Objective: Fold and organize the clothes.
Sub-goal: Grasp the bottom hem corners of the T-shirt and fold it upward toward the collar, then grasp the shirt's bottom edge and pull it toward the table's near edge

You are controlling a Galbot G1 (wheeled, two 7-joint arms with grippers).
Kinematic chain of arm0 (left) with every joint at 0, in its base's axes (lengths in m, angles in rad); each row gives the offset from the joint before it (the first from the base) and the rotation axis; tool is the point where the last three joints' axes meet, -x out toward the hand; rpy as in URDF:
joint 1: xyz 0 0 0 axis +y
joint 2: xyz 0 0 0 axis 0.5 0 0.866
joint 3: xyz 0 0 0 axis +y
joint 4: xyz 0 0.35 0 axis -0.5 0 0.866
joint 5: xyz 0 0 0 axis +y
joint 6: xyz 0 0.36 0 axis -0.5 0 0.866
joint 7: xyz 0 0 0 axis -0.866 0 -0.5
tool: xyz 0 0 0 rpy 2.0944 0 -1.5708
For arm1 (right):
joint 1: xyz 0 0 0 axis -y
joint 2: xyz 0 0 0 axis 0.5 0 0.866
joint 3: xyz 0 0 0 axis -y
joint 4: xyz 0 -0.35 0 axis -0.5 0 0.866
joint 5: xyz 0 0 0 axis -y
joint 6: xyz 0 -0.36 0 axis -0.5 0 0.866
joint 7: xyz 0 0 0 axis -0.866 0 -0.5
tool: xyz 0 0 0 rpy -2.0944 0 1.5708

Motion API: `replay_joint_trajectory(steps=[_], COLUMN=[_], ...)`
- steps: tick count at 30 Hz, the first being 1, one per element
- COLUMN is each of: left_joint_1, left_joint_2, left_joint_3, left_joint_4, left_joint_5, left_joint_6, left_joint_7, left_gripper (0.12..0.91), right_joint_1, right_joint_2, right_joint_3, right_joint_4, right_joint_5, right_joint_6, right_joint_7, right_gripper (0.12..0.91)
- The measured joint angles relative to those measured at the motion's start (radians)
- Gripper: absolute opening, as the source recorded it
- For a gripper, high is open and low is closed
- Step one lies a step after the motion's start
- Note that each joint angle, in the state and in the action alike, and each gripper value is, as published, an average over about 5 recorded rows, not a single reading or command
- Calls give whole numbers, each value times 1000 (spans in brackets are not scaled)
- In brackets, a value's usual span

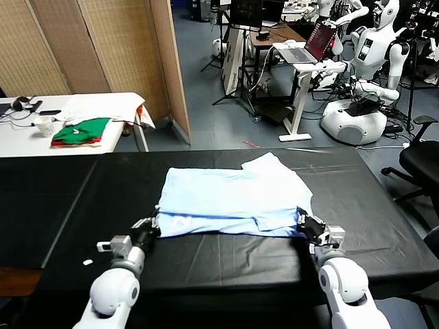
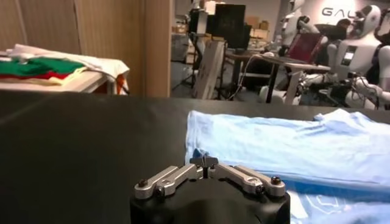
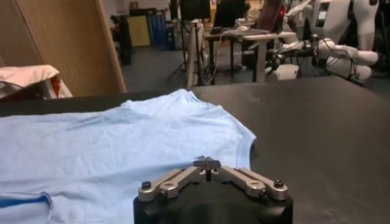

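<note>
T-shirt (image 1: 233, 195) — thin, limp, light; left gripper (image 2: 204, 162) fingers pressed together at its near corner, right gripper (image 3: 207, 163) fingers likewise — best pinched at hem corners.

A wide black table (image 1: 384, 226) carries the pale blue T-shirt (image 1: 233, 199), folded in half near its middle with the upper layer stopping short of the lower layer's near edge; a small white scrap (image 1: 87, 262) lies near the left edge.

One light-blue T-shirt (image 1: 233, 195) lies on one black tabletop (image 1: 62, 205), two tools, left tool (image 1: 152, 227) and right tool (image 1: 306, 225), sit at its near edge, and one white tabletop (image 1: 20, 137) holds two folded garments, green (image 1: 82, 130) over red (image 1: 96, 142).
</note>
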Motion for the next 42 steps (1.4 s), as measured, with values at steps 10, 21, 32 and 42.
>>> replay_joint_trajectory(steps=[10, 21, 32, 42], left_joint_1=[80, 190, 212, 236], left_joint_2=[7, 17, 16, 17], left_joint_3=[-35, -67, -68, -60], left_joint_4=[-56, -128, -129, -151], left_joint_5=[3, -60, -38, -2], left_joint_6=[16, 60, 55, 53], left_joint_7=[2, 21, 34, 40], left_gripper=[754, 907, 687, 160], right_joint_1=[-127, -172, -165, -204], right_joint_2=[-7, 6, 21, -31], right_joint_3=[62, 72, 61, 58], right_joint_4=[130, 135, 113, 159], right_joint_5=[-10, 5, 4, 26], right_joint_6=[-47, -48, -42, -97], right_joint_7=[-3, -4, -7, 22], right_gripper=[874, 873, 393, 141])
